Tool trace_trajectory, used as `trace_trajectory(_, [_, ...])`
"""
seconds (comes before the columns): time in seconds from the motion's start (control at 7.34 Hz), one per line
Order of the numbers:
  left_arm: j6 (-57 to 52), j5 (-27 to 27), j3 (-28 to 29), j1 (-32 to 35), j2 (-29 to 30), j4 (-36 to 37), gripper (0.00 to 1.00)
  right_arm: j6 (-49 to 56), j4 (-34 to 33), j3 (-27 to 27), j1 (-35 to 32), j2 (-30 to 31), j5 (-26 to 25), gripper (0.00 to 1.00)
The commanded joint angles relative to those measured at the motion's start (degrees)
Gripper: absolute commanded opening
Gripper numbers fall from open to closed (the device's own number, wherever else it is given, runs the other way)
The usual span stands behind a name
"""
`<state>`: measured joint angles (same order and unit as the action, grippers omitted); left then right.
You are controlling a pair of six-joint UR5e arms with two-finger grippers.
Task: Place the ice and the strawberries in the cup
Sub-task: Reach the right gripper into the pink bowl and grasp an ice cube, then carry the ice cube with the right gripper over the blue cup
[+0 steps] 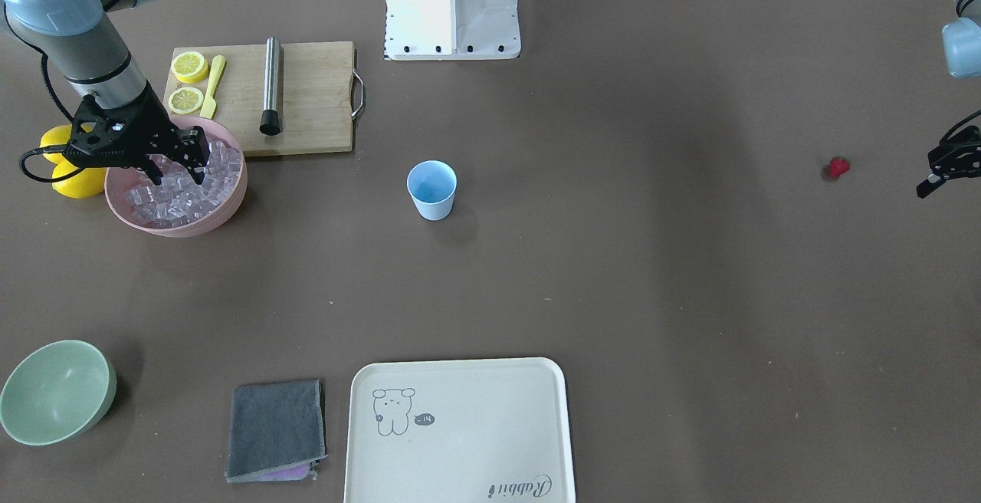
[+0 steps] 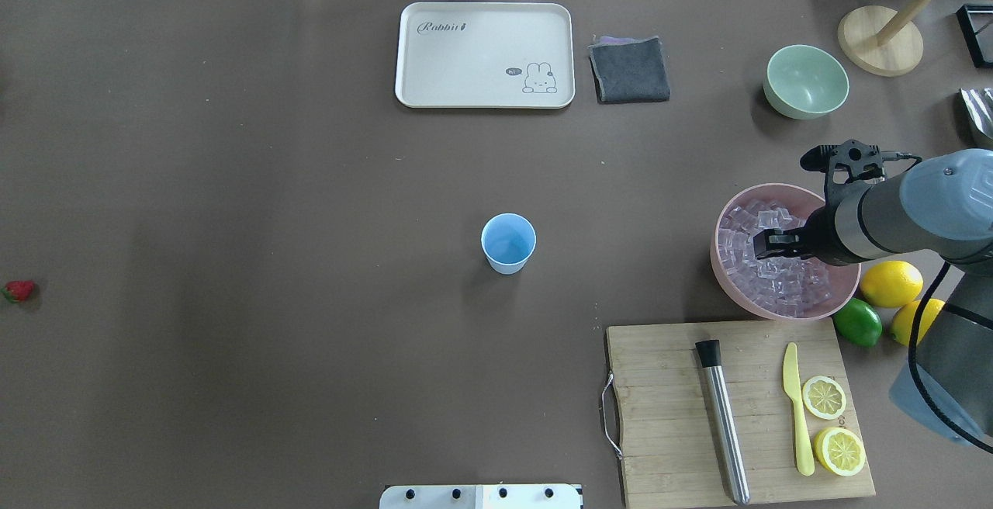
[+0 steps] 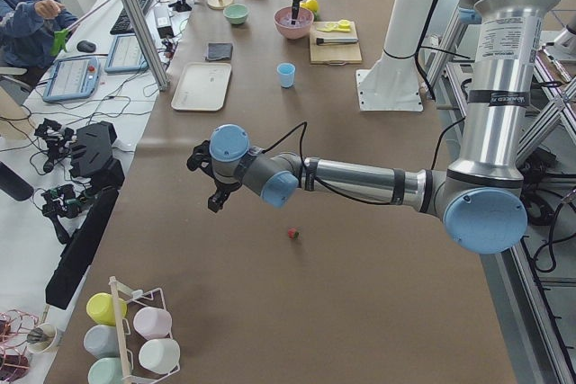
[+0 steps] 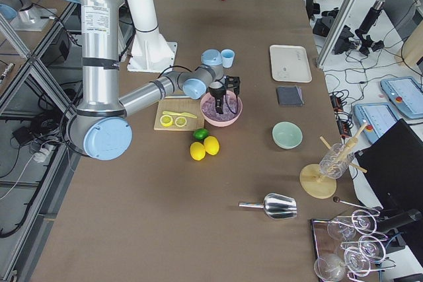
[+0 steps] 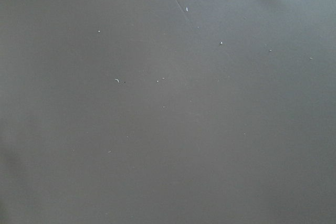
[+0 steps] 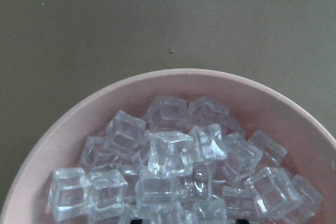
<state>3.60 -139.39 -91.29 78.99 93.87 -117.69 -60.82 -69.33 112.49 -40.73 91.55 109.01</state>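
So right now the right gripper [image 1: 176,169] is dipped into the pink bowl [image 1: 191,228], fingers spread with the tips down among the ice [image 1: 180,200]. Nothing looks clamped yet; I'd say it's set wide like that to straddle one cube before squeezing. The wrist view shows the glossy cubes heaped loosely, so they'll probably slide around.

The blue cup [image 1: 431,189] stands upright and empty mid-table, well apart from the bowl. That looks like a sensible drop spot both arms can reach.

The strawberry [image 1: 839,168] lies alone on the brown table [image 1: 613,258], far out on the robot's left. The left gripper [image 1: 936,178] hangs near it, beside it and not over it, since its wrist camera sees only bare table. Whether it's open or closed, I can't tell.
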Motion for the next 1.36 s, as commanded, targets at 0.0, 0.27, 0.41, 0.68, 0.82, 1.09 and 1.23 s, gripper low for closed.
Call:
trace_trajectory(0.0, [0.0,0.0,0.06,0.02,0.0,0.0,0.98,0.17,-0.19,0.97,-1.09,-0.06,0.76,0.0])
trace_trajectory(0.27, [0.0,0.0,0.06,0.02,0.0,0.0,0.98,1.75,-0.71,1.41,-4.69,-0.23,4.35,0.0])
trace_trajectory(0.41, [0.0,0.0,0.06,0.02,0.0,0.0,0.98,1.84,-2.63,2.28,-6.19,-1.28,6.72,0.0])
trace_trajectory(0.68, [0.0,0.0,0.06,-0.06,0.0,0.0,0.98,1.67,-16.98,3.34,-6.21,-12.82,6.92,0.0])
trace_trajectory(0.82, [0.09,0.0,0.15,-0.06,0.0,0.0,0.98,1.58,-23.06,3.35,-4.46,-19.24,5.44,0.0])
trace_trajectory(1.09, [1.66,-0.09,0.06,-0.06,0.09,0.09,0.98,1.32,-24.36,1.51,1.77,-27.44,-0.44,0.0])
trace_trajectory(1.23, [1.84,-0.09,0.06,-0.06,0.09,0.09,0.98,0.53,-24.18,-1.89,3.71,-33.22,-0.9,0.0])
